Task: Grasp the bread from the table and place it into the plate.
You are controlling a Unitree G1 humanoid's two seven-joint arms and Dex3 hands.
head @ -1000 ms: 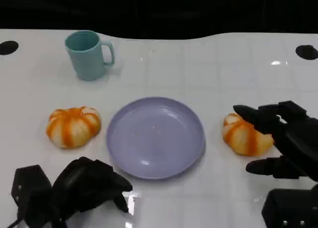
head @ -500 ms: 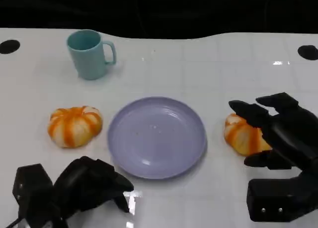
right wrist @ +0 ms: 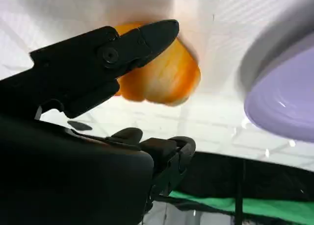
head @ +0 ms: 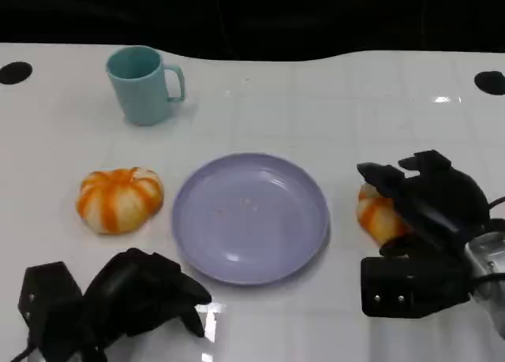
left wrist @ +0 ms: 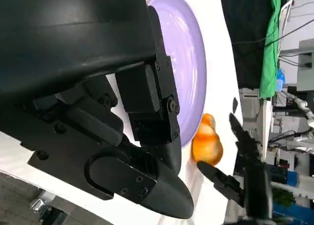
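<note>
Head view, lower right: right hand [head: 426, 200] has closed in over the bun [head: 376, 216] since a second ago, fingers still spread, grasp unfinished.

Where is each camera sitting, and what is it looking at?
Head view: up on the robot, looking down at the table; it sees the mug, the plate, two breads, the left hand and the right hand.
Left wrist view: behind the left hand, looking across the plate toward the right-side bread.
Right wrist view: behind the right hand, close to that bread.
Shared: all three show the plate and the right-side bread.
</note>
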